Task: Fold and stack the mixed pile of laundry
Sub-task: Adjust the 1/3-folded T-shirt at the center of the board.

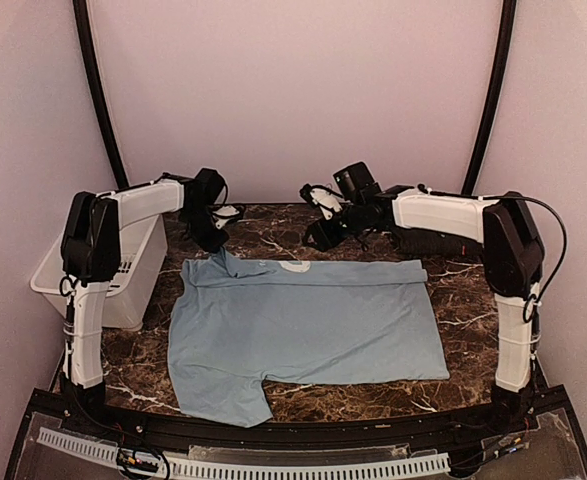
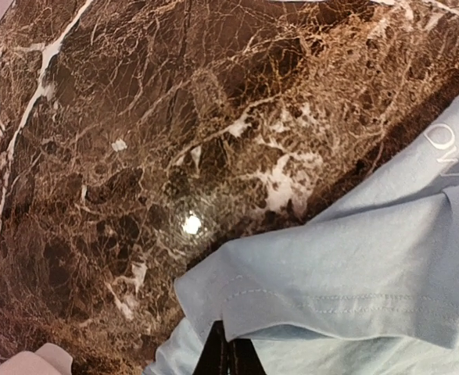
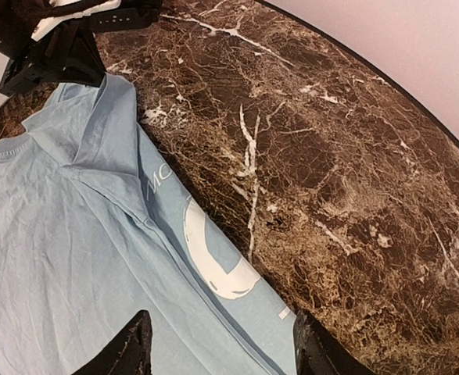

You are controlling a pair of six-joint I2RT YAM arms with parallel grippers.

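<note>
The light blue T-shirt (image 1: 303, 325) lies spread on the marble table, its far part folded over so a white print (image 3: 213, 266) faces up along the far edge. My left gripper (image 1: 216, 232) is at the shirt's far left corner, shut on a sleeve hem (image 2: 331, 297) that drapes over its fingertips (image 2: 217, 351) and is lifted a little. My right gripper (image 1: 320, 232) hovers open over the shirt's far edge, jaws wide apart (image 3: 221, 355), holding nothing. A dark bundle (image 1: 428, 243) lies under the right forearm; I cannot tell whether it is the black pinstriped shirt.
A white plastic bin (image 1: 123, 275) stands at the table's left edge beside the left arm. Bare marble (image 1: 273, 225) shows behind the shirt between the two grippers, and more (image 1: 473, 300) to its right. The left gripper (image 3: 65, 39) shows in the right wrist view.
</note>
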